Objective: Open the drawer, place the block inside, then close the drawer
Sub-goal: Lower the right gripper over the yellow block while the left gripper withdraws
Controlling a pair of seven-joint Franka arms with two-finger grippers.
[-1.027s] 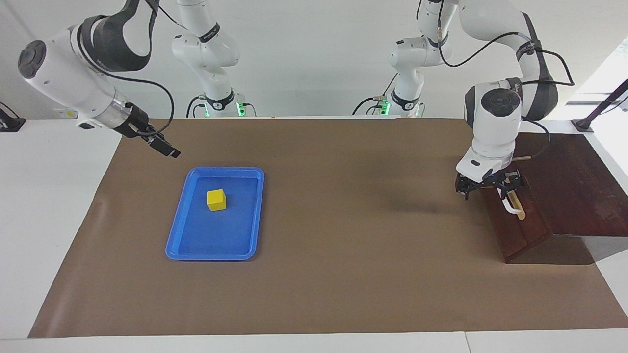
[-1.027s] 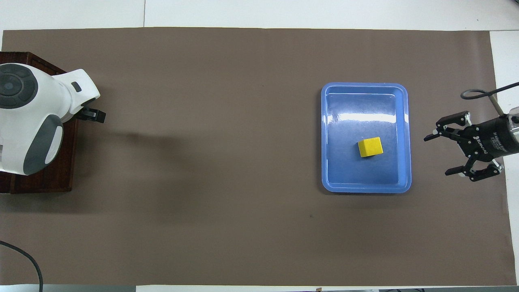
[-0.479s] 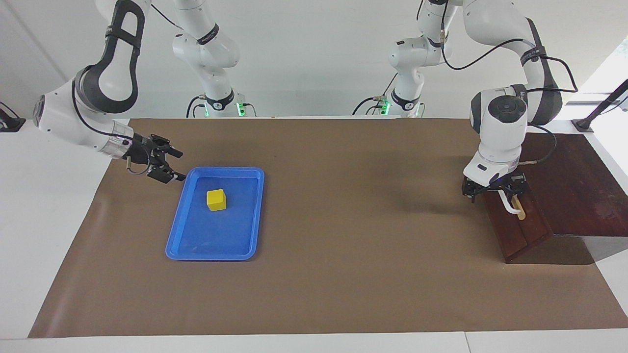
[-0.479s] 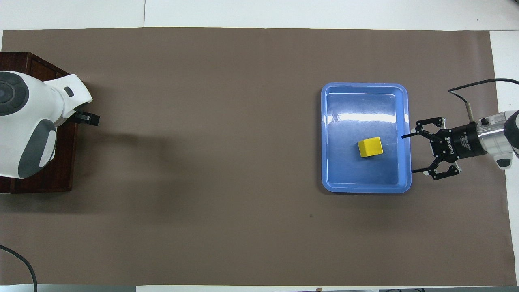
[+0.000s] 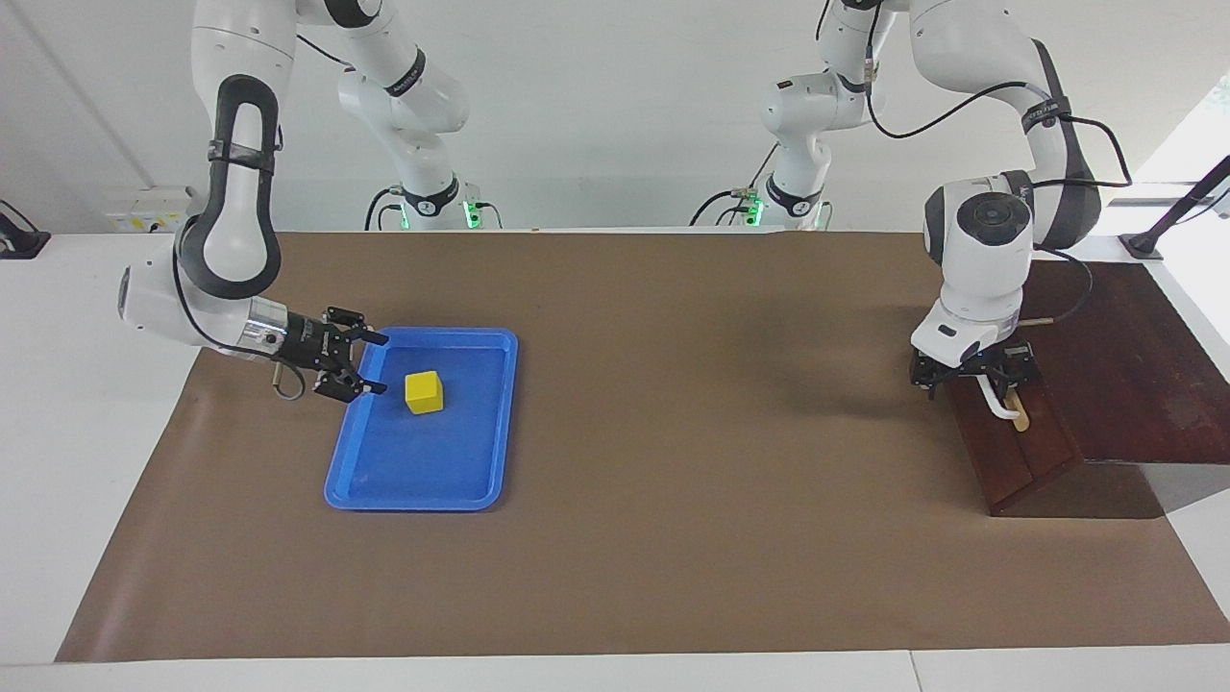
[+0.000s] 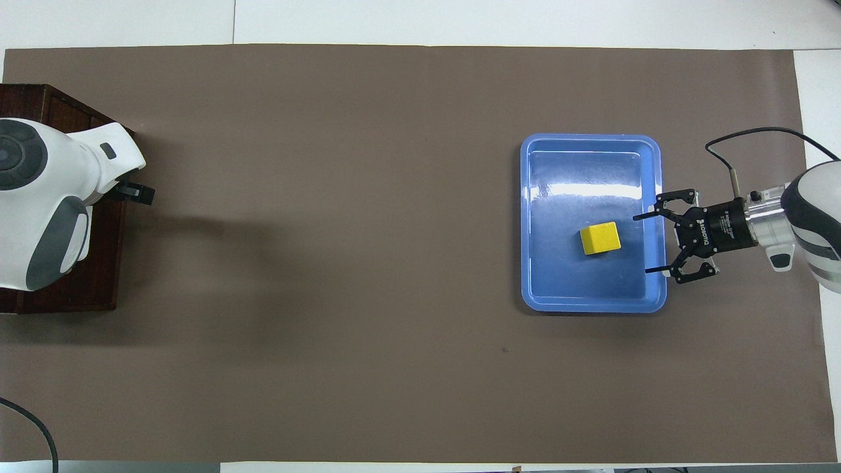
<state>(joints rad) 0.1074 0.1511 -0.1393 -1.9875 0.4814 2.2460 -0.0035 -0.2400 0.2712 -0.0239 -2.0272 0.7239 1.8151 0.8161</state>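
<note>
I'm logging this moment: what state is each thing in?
Dark reddish-brown wooden drawer: shut.
Small yellow cube block: resting in blue plastic tray.
Right gripper: open, over tray's edge beside block.
Left gripper: open, at drawer's white handle.

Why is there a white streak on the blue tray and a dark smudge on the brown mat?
Overhead view: the streak is lamp glare on the glossy blue tray. Facing view: the smudge is the left arm's soft shadow on the mat, beside the left claw at the drawer.
</note>
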